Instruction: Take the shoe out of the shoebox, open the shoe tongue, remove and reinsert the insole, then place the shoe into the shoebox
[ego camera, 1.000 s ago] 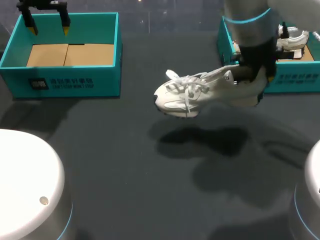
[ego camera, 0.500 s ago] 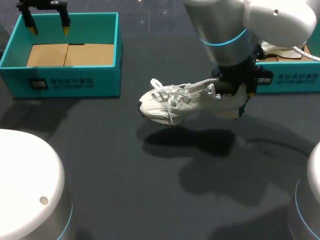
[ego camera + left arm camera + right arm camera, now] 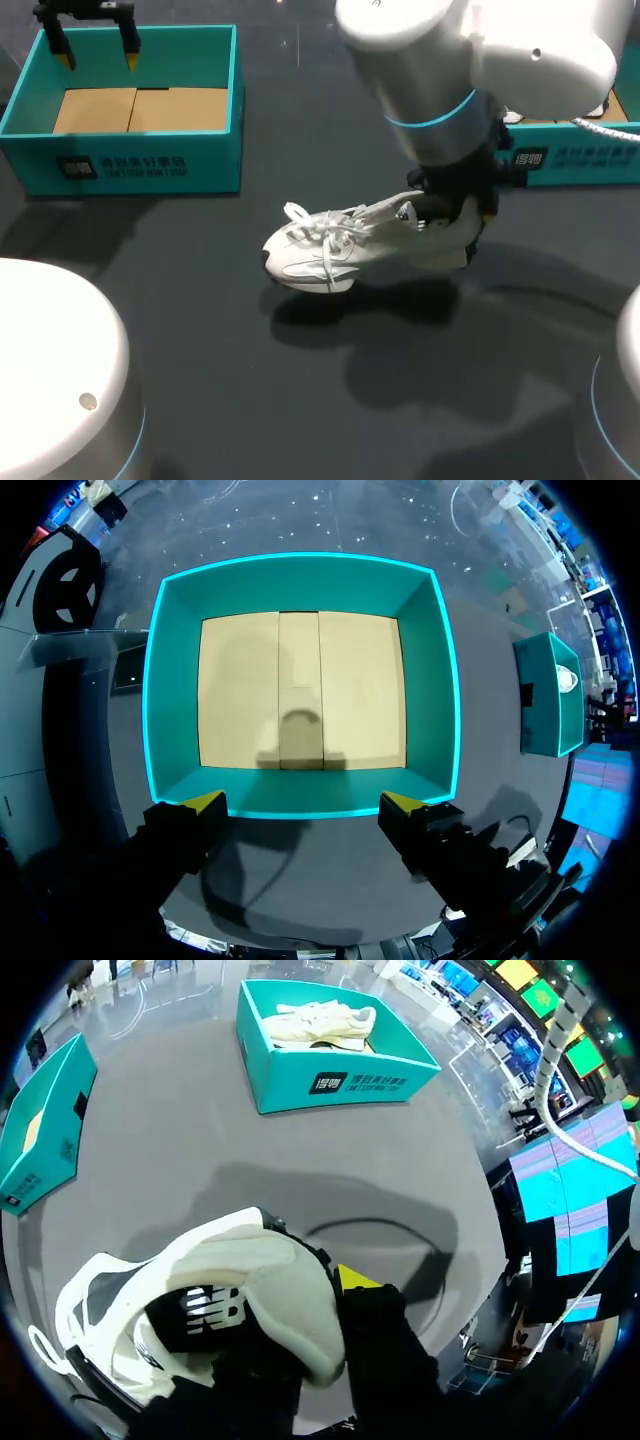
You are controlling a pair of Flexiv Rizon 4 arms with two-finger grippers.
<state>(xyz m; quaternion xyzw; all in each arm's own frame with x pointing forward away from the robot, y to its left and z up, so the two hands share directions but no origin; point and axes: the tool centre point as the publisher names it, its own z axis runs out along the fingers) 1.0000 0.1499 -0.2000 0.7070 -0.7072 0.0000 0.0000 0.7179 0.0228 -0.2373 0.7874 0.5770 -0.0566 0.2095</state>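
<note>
1. Heel of shoe (image 3: 345, 245) clamped in right hand (image 3: 445, 215), low over mid tabletop (image 3: 200, 330), out of the right shoebox (image 3: 575, 160); heel grip judged to leave tongue and laces free.
2. Long axis across the tabletop, toe to robot's left, dipped slightly.
3. Empty left hand (image 3: 310, 805), fingers apart, above left box (image 3: 300, 585).

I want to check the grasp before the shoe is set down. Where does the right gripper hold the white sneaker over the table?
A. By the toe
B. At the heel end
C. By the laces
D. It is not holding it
B: in the head view the right gripper is closed on the heel end of the white sneaker, and the laced toe end sticks out free of it.
</note>
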